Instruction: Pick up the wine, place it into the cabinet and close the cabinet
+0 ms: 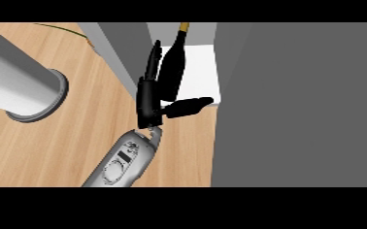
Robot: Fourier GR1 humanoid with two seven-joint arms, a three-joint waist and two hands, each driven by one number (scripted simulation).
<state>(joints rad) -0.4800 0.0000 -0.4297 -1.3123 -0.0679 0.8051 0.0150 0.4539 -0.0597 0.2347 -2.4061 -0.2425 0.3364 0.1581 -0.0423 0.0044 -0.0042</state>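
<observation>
The wine bottle point(174, 68) is dark with a yellow top and stands on the white floor of the cabinet point(202, 77). Its neck points to the view's top. My left hand point(148, 99) is against the bottle's left side. Its fingers point(153, 58) lie straight along the bottle, and the thumb point(188, 106) sticks out to the right just below the bottle's base. No finger is curled round the bottle. The grey forearm point(125, 160) comes in from the lower edge, left of centre. My right hand does not show.
A wide grey cabinet surface point(287, 102) fills the right side, and a grey panel point(114, 43) stands left of the opening. A grey cylinder on a round base point(32, 89) stands at the left on the wooden counter point(72, 140).
</observation>
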